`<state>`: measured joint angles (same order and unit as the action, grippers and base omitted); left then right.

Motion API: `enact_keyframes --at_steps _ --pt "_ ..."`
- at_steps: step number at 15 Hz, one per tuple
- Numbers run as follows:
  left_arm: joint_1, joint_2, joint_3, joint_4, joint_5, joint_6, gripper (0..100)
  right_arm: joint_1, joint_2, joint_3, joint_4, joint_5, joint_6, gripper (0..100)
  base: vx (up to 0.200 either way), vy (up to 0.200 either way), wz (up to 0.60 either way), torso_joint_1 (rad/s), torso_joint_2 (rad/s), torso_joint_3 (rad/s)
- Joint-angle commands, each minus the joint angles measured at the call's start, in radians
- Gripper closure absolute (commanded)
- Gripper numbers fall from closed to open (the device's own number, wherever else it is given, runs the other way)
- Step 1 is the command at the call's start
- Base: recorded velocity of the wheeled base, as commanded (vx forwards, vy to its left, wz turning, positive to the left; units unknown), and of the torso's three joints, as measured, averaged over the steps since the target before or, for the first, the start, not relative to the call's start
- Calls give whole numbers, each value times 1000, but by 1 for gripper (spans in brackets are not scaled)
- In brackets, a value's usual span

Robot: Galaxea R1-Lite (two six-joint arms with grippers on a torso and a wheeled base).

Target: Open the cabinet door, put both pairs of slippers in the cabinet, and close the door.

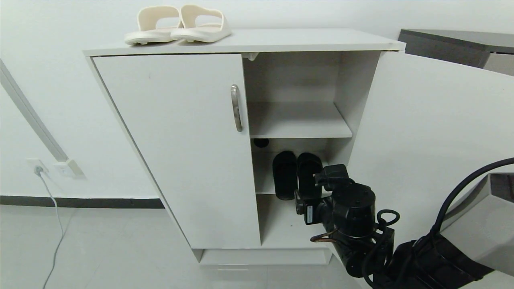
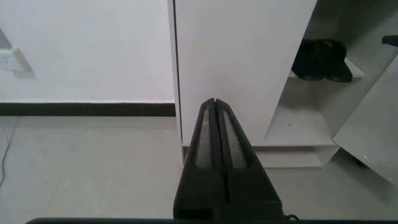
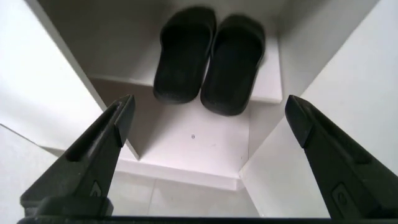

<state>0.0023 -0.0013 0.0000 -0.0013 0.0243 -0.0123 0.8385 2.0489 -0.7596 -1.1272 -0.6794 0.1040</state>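
Cabinet (image 1: 301, 40), right door (image 1: 433, 120) wide open: black slippers (image 1: 297, 174) side by side on its middle shelf (image 1: 263, 178), cream slippers (image 1: 178, 24) up on its top. Right claw (image 3: 209, 107) gapes wide, empty, just before that shelf; left claw (image 2: 214, 106) is pressed closed on nothing.

right arm (image 1: 353, 212): black, round joint housing | cables (image 1: 386, 220): black, looped | left tool (image 2: 214, 103): black, tapered

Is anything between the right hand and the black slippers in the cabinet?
Nothing. In the right wrist view the open right hand faces the black slippers with only bare shelf between them.
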Motion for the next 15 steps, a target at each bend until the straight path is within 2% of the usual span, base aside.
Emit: enact_keyframes --at_steps 1,6,15 --pt "1 1 0 0 0 0 100 2 5 0 -2 0 -1 0 0 0 0 2 2 203" --pt "1 1 -2 0 -1 0 100 5 13 2 -37 0 -21 0 0 0 0 0 0 163" --pt "1 1 0 0 -1 -1 100 4 34 13 -52 -2 -23 0 0 0 0 0 0 0"
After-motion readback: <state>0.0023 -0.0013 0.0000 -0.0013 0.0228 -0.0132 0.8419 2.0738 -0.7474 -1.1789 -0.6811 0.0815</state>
